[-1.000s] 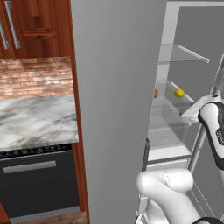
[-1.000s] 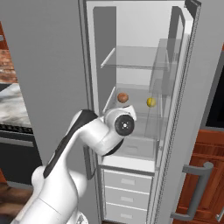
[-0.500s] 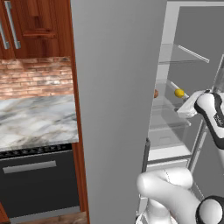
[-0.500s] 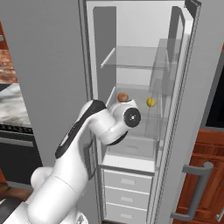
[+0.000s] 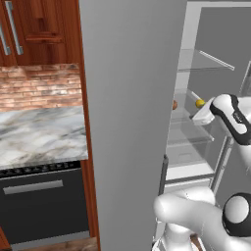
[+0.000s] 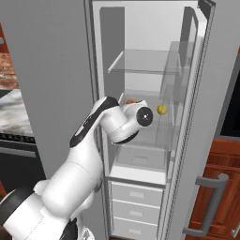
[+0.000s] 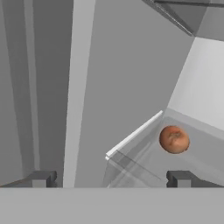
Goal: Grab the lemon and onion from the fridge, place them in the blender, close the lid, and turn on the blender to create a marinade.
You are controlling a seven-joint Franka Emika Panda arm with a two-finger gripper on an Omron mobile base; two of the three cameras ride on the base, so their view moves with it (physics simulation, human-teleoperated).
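Gripper [image 7: 109,178] with fingers apart and empty, inside fridge [image 6: 140,56], facing onion [image 7: 174,139] on glass shelf [image 7: 144,153]; lemon [image 6: 161,109] nearby.

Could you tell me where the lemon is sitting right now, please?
The lemon sits on a glass shelf inside the open fridge, right of the onion in the right base view, beyond the robot's wrist.

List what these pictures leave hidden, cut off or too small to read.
- The onion: in the right base view mostly hidden behind the arm's wrist; whole in the hand view.
- The lemon: too small in both base views to show any detail.
- The pincer: only two spread fingertips rise at the hand view's bottom; the rest is cut off.
- The fridge: its grey door blocks much of the interior in the left base view.
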